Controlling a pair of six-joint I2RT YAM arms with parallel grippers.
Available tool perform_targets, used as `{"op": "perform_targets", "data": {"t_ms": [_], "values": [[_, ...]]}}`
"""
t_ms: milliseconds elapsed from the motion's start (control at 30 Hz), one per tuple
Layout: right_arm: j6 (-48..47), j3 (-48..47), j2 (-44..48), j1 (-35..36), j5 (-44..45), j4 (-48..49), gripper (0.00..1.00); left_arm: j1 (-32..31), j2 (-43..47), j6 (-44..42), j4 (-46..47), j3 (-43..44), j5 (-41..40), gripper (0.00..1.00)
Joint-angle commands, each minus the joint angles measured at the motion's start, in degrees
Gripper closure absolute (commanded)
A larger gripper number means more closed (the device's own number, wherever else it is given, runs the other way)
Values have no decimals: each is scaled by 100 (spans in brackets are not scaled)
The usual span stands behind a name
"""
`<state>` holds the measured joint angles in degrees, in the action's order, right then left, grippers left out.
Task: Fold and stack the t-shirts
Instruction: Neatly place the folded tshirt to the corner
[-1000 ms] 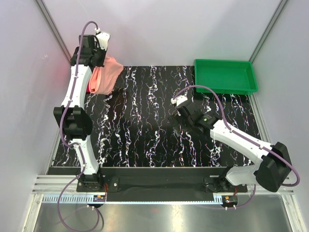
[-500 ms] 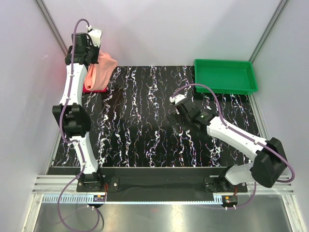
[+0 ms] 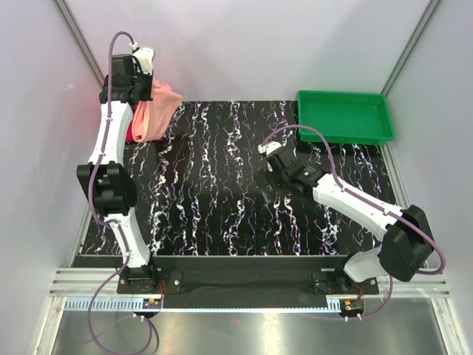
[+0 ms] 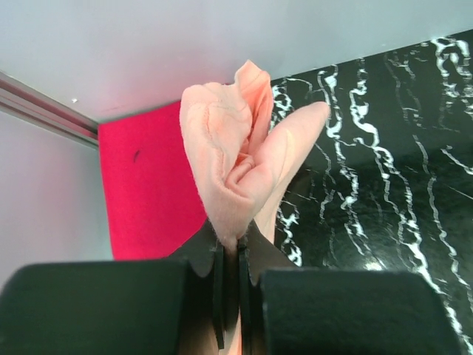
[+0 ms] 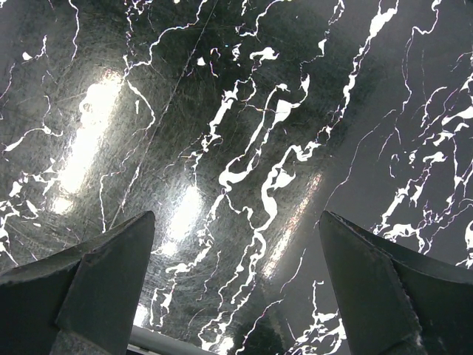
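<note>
1. The left hand (image 4: 229,248), pinched shut on a bunched edge of the peach t-shirt (image 4: 236,163), holds it above the counter's (image 3: 222,200) far left corner.
2. Carry it clear of the red t-shirt (image 4: 144,185) lying beneath.
3. The right hand (image 5: 235,222), wide open and empty mid-counter, should catch a free corner and spread it flat.

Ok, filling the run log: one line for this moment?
left claw: shut on peach shirt, hanging | right claw: open, empty, over table | red shirt: far-left corner
</note>
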<state>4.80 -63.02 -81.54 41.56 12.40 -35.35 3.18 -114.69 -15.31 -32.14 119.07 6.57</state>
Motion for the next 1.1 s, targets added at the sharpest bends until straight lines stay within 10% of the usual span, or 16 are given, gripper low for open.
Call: {"op": "perform_targets", "data": {"t_ms": [0, 1067], "values": [[100, -202, 59, -60, -115, 117, 0, -46, 729, 151, 691, -120, 169, 100], [170, -386, -310, -113, -282, 151, 0, -63, 684, 397, 973, -568, 442, 100]]}}
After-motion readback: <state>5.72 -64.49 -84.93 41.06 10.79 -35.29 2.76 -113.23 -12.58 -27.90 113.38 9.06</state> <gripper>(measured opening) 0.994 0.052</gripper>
